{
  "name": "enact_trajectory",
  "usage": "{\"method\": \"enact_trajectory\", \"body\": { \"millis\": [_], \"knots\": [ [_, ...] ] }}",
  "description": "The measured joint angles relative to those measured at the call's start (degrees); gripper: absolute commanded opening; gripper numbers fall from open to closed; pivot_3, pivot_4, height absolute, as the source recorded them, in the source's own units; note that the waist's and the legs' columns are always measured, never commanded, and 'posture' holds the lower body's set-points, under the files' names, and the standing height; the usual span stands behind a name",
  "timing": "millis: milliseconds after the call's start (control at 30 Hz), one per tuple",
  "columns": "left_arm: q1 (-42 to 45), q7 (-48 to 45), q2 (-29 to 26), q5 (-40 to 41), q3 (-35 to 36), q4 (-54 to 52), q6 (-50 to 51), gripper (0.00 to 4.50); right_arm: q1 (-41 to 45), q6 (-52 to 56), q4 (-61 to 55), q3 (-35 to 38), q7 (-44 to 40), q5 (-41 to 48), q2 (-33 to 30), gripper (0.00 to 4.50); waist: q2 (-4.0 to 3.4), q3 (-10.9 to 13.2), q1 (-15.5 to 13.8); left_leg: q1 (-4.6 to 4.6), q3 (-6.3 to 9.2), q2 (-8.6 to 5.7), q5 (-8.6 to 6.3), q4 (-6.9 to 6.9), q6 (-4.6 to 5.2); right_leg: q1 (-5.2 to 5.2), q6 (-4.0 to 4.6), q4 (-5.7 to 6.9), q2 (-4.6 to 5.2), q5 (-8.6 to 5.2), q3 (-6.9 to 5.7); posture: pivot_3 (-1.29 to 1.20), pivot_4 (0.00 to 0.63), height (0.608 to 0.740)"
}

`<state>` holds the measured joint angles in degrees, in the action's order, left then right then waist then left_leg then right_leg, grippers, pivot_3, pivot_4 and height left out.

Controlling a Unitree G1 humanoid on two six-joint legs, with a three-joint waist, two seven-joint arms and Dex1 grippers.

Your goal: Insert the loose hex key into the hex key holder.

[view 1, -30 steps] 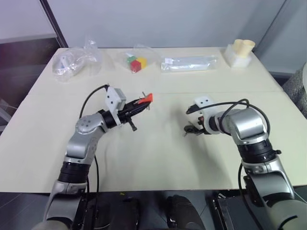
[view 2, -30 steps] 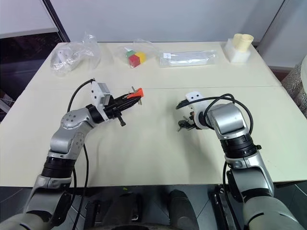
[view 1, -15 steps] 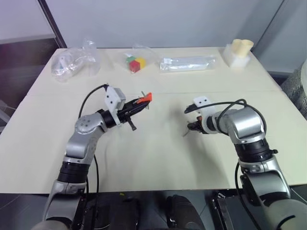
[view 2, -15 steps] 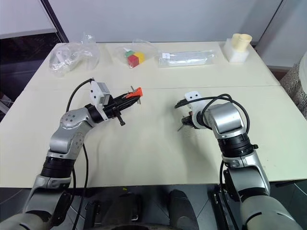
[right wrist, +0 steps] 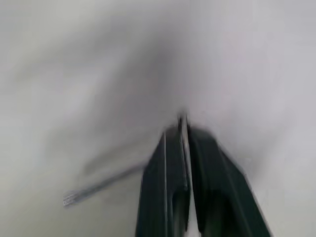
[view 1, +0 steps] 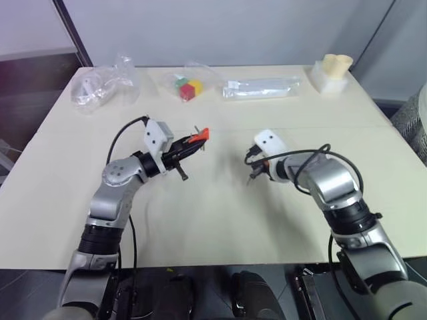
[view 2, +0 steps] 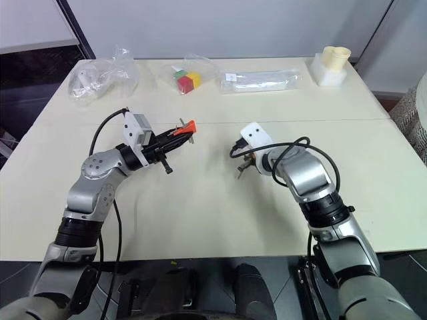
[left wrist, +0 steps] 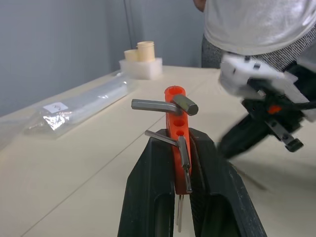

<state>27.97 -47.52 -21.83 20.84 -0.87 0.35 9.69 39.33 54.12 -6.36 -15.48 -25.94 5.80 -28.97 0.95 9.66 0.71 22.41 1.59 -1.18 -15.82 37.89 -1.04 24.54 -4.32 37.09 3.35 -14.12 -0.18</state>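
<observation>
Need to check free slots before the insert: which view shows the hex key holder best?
The left wrist view: the hex key holder stands close up between the left tool's fingers, its holes and protruding keys distinct. In the eye views it is a small red sliver at that tool's tip.

My left gripper (view 1: 189, 144) sits left of centre over the table (view 1: 213, 220), with the hex key holder (left wrist: 177, 129) between its fingers. My right gripper (view 1: 253, 175) is to the right of it, apart, near the table's middle. Along the far edge, left to right: a crumpled bag (view 1: 100, 83), a bag of cubes (view 1: 187, 87), a long packet (view 1: 261, 87), and a block with cups (view 1: 332, 72).
</observation>
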Motion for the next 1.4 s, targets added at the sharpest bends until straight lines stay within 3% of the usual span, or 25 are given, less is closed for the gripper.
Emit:
{"method": "enact_trajectory", "body": {
  "millis": [100, 267, 567, 1000, 1400],
  "knots": [
    [0.01, -0.59, 0.02, 0.51, -0.04, 0.00, 0.40, 0.00, -0.62, -14.05, 0.93, 0.82, 1.51, -2.75, 0.28, 0.01, 0.00, 0.00, -0.02, 0.01, 0.00, 0.00, 0.00, 0.02, 0.00, 0.00, -0.02, 0.00, 0.00, 0.01, 0.00, 0.00, 0.150, 0.740],
    [0.76, -1.26, 0.10, 1.15, -0.09, 0.81, 1.59, 0.00, -1.14, -28.52, 2.75, 3.35, 4.28, -5.03, 2.64, 0.01, 0.00, 0.00, 0.03, 0.01, 0.00, 0.01, 0.00, 0.01, 0.00, 0.00, -0.02, 0.00, -0.01, 0.01, 0.00, 0.00, 0.150, 0.740],
    [3.76, -0.99, 0.74, 2.37, 0.07, 4.79, 4.61, 0.00, -1.11, -46.85, 2.83, 7.96, 7.89, -6.98, 6.92, 0.01, 0.00, 0.00, 0.07, 0.01, 0.00, 0.01, 0.00, 0.01, 0.00, 0.00, -0.02, 0.00, -0.01, 0.01, 0.01, 0.00, 0.150, 0.740],
    [5.94, -1.84, 1.13, 2.45, 0.04, 5.87, 5.71, 0.00, -0.43, -62.86, 3.16, 2.74, 9.17, -17.27, 9.79, 0.01, 0.00, 0.00, 0.08, 0.00, 0.01, 0.00, 0.00, 0.01, -0.01, 0.00, -0.02, 0.00, -0.01, 0.01, 0.01, 0.00, 0.150, 0.740],
    [5.92, -2.65, 1.06, 3.48, 0.01, 4.97, 7.52, 0.00, 0.64, -68.55, 9.01, 2.52, 10.98, -22.16, 11.05, 0.01, 0.00, 0.01, 0.09, 0.00, 0.01, 0.00, 0.00, 0.02, -0.01, 0.00, -0.02, 0.01, 0.00, 0.01, 0.03, 0.00, 0.150, 0.740]
  ]
}}
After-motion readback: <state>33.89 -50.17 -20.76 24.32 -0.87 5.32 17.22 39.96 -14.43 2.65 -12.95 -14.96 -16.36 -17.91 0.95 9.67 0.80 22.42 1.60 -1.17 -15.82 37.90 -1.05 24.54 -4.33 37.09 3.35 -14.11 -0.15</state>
